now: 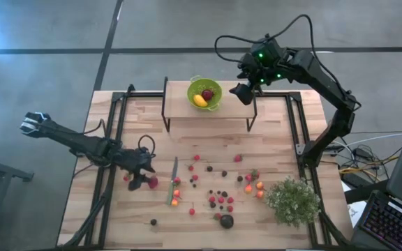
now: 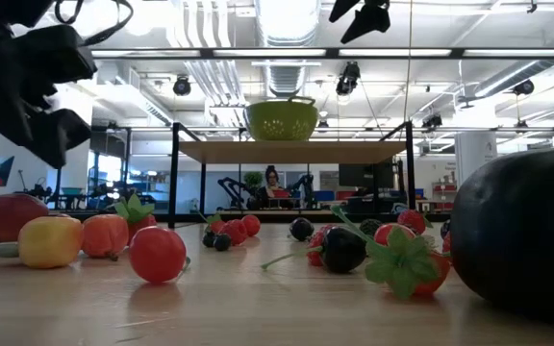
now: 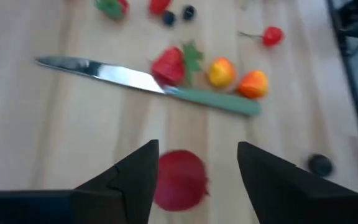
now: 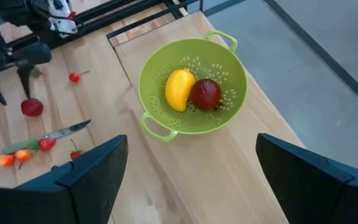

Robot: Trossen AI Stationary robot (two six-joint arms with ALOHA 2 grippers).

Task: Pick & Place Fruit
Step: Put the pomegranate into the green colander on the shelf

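**Now: reaching for the next red fruit, colander already holding two**

Right now my left hand (image 1: pixel 147 183) is low over the bench (image 1: pixel 208 129), near its left side, with both fingers partly open. In my left wrist view a round red fruit (image 3: pixel 179 179) lies on the wood between the fingers (image 3: pixel 137 177), not yet pinched; I see daylight only on its right side. Just beyond it lies the green-handled knife (image 3: pixel 148 82), with a strawberry (image 3: pixel 169 65) and two orange pieces (image 3: pixel 237 77) touching or hard against its handle.

My right hand (image 1: pixel 243 93) hangs beside the raised shelf (image 1: pixel 209 113) at the back of the bench, its fingers spread and holding nothing. Below it the green colander (image 4: pixel 192 87) sits on that shelf with a yellow fruit (image 4: pixel 179 89) and a dark red fruit (image 4: pixel 206 94) touching each other inside.

So I judge the step in hand to be the pick: the right arm's delivery looks done, and my left is lined up on its target. Most of the fruit (image 1: pixel 218 199) is scattered over the front half of the bench, so the task is barely begun.

Next I think I need to settle a little lower, centre the red fruit and squeeze gently, since a round piece may roll out sideways. I should keep clear of the knife blade while lifting.
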